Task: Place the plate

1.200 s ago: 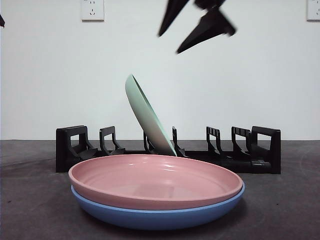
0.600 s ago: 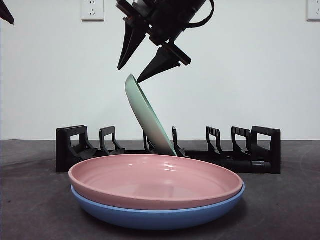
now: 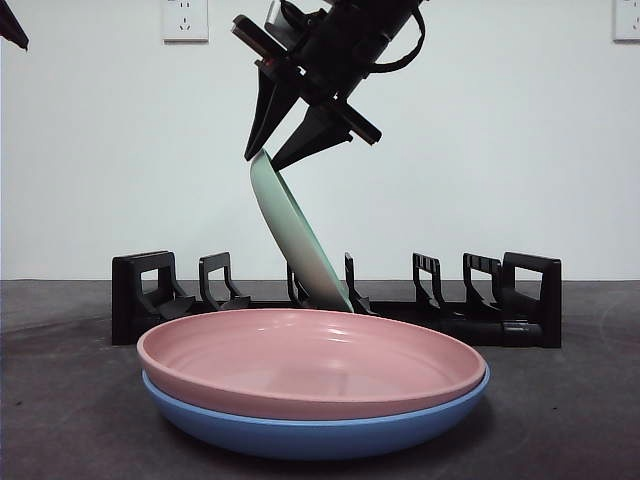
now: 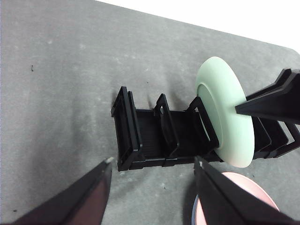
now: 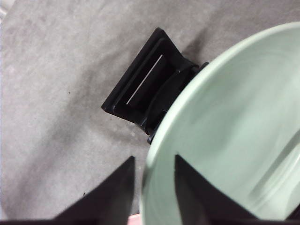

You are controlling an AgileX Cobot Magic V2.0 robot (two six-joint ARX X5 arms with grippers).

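Observation:
A pale green plate [image 3: 296, 236] stands tilted in a slot of the black dish rack [image 3: 530, 305]. My right gripper [image 3: 264, 158] hangs at the plate's top edge, open, one jaw on each side of the rim. The right wrist view shows that rim [image 5: 152, 154] running between the jaws of the right gripper [image 5: 153, 160], with the rack [image 5: 140, 89] below. My left gripper [image 4: 153, 162] is open and holds nothing, high above the rack's end [image 4: 129, 136]; from there the green plate [image 4: 225, 108] shows too. In the front view it is only a black tip [image 3: 12, 25].
A pink plate [image 3: 310, 355] lies stacked in a blue plate [image 3: 310, 432] on the dark table in front of the rack. Several free slots stand on both sides of the green plate. A white wall with sockets is behind.
The right gripper has come down and to the left from high above, its jaws have narrowed, and it now straddles the green plate's top rim. The plates have not moved.

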